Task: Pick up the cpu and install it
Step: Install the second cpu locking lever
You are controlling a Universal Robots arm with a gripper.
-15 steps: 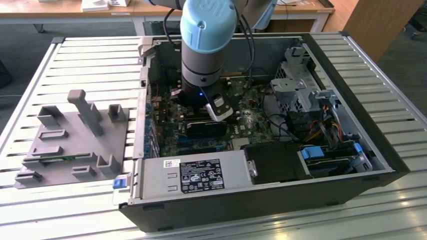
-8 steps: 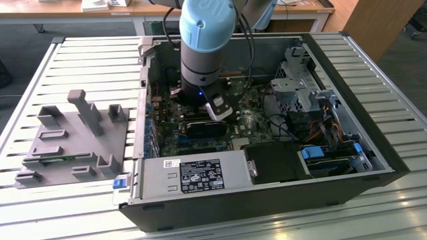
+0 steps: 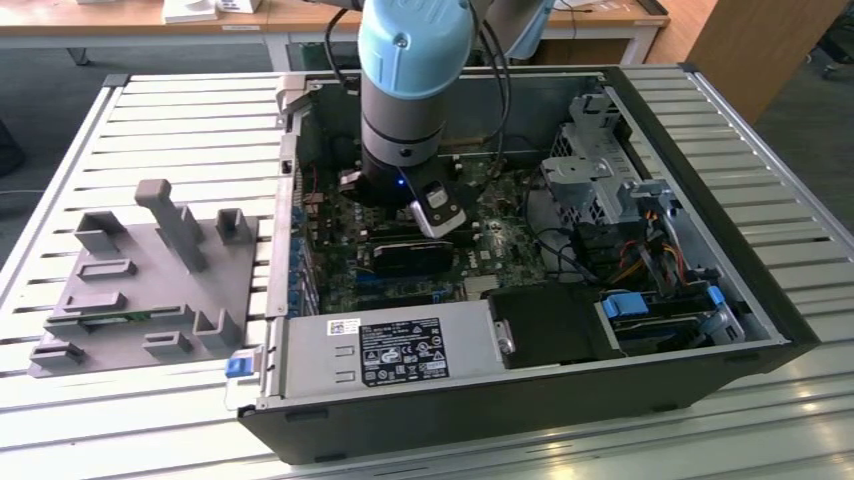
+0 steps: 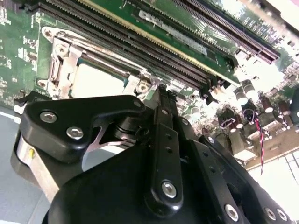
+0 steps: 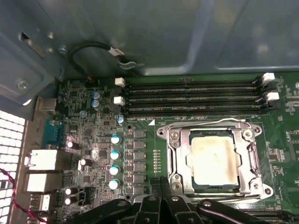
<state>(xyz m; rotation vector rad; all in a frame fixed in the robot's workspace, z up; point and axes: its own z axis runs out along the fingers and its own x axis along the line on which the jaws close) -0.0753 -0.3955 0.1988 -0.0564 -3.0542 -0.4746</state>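
The cpu [image 5: 214, 161] is a flat square chip with a pale metal top, lying in the motherboard socket with the socket's metal frame [image 5: 175, 156] around it. The second wrist view shows the cpu [image 4: 96, 81] just beyond the gripper's black linkage. My gripper [image 5: 161, 184] hangs low over the board beside the socket, its two fingers pressed together with nothing between them. In the exterior view the gripper [image 3: 434, 215] is deep inside the open computer case [image 3: 747, 250], above the middle of the motherboard.
Black memory slots [image 5: 191, 95] run along the socket's far side, and capacitors [image 5: 113, 161] stand beside it. A black heatsink block [image 3: 407, 255] lies on the board near the gripper. The power supply [image 3: 387, 350], drive cage [image 3: 601, 160] and cables crowd the case. A grey fixture tray [image 3: 147, 290] sits outside.
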